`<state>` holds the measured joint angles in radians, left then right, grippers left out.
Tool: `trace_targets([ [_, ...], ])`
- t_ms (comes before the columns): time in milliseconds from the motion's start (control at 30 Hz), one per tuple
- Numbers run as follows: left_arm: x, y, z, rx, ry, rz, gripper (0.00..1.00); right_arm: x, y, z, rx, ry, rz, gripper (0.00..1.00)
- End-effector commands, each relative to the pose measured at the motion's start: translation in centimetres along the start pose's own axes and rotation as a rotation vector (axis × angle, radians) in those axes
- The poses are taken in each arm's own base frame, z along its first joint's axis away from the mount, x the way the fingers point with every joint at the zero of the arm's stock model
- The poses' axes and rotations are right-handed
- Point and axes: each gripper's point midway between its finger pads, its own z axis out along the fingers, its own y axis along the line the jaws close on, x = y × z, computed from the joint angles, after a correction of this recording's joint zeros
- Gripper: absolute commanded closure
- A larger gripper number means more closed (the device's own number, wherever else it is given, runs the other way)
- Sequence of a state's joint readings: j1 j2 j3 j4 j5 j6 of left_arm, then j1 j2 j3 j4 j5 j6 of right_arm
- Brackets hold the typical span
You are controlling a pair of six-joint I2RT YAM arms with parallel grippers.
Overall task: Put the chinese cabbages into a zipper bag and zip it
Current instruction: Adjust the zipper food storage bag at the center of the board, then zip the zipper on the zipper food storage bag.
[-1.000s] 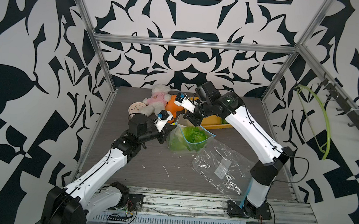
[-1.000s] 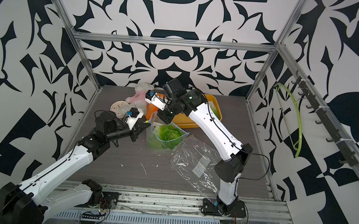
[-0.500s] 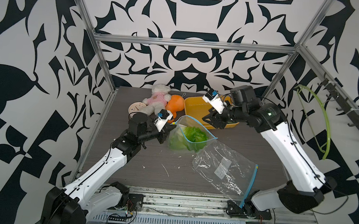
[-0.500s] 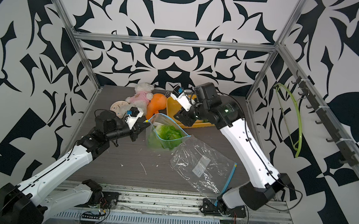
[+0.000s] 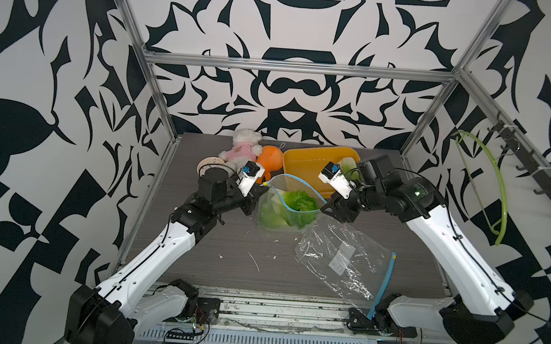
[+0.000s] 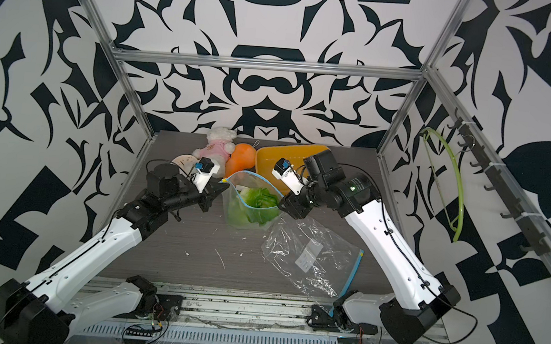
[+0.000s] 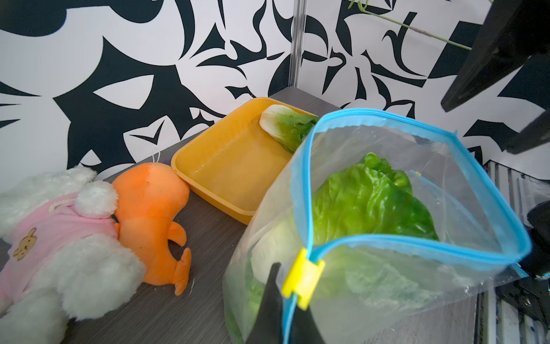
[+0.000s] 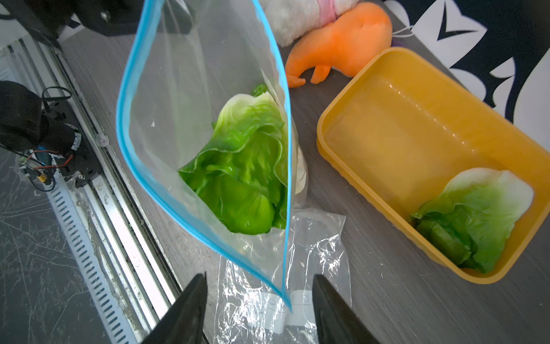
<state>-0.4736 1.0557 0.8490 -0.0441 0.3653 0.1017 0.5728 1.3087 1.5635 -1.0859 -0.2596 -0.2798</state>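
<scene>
I am pinching my left pincer (image 7: 285,300) shut on a corner of the clear, blue-rimmed plastic zipper bag (image 8: 184,89), just beside its small yellow slider (image 7: 302,278), holding the mouth up. My right pincer (image 8: 259,280) is hanging half-open astride the opposite corner, gripping nothing. Crinkled green cabbage (image 8: 241,175) is lying inside the bag, and one white-stemmed cabbage head (image 8: 473,217) is waiting in the yellow plastic tray (image 8: 366,68). I judge the loading unfinished, but the next move calls for closing my right pincer on the bag's opposite corner.

Clear, glossy plastic zipper bag (image 7: 372,297) with a smooth blue zip strip (image 7: 300,190) and hard yellow slider (image 7: 302,275). The cabbages (image 7: 366,202) have shiny, waxy-looking leaves. A smooth yellow plastic tray (image 8: 387,143), an orange plush toy (image 7: 148,214) of short-napped cloth, a fluffy white plush bear (image 7: 74,262) in pink cloth. Matt grey wood-grain table (image 5: 228,243). A second bag (image 5: 338,258) of crinkled, glinting clear film. Brushed metal frame rail (image 5: 295,67).
</scene>
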Motion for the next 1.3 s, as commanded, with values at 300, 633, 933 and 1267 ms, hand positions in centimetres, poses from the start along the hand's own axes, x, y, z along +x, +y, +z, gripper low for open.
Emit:
trace_targets([
  [300, -1.0, 0.4, 0.1, -0.013, 0.002, -0.007, 1.00, 1.2, -1.2, 3.0, 0.018, 0.070, -0.038, 0.61],
  [633, -0.8, 0.6, 0.2, -0.025, 0.011, -0.012, 1.00, 0.8, -1.6, 2.4, 0.021, 0.027, -0.029, 0.85],
  [933, -1.7, 0.6, -0.3, -0.031, 0.020, -0.024, 1.00, -1.7, -2.1, -0.3, 0.070, -0.052, -0.026, 1.00],
  [1267, -3.9, -1.6, -3.2, 0.029, -0.021, -0.193, 1.00, -2.3, -5.8, -2.4, 0.266, 0.055, 0.136, 1.00],
])
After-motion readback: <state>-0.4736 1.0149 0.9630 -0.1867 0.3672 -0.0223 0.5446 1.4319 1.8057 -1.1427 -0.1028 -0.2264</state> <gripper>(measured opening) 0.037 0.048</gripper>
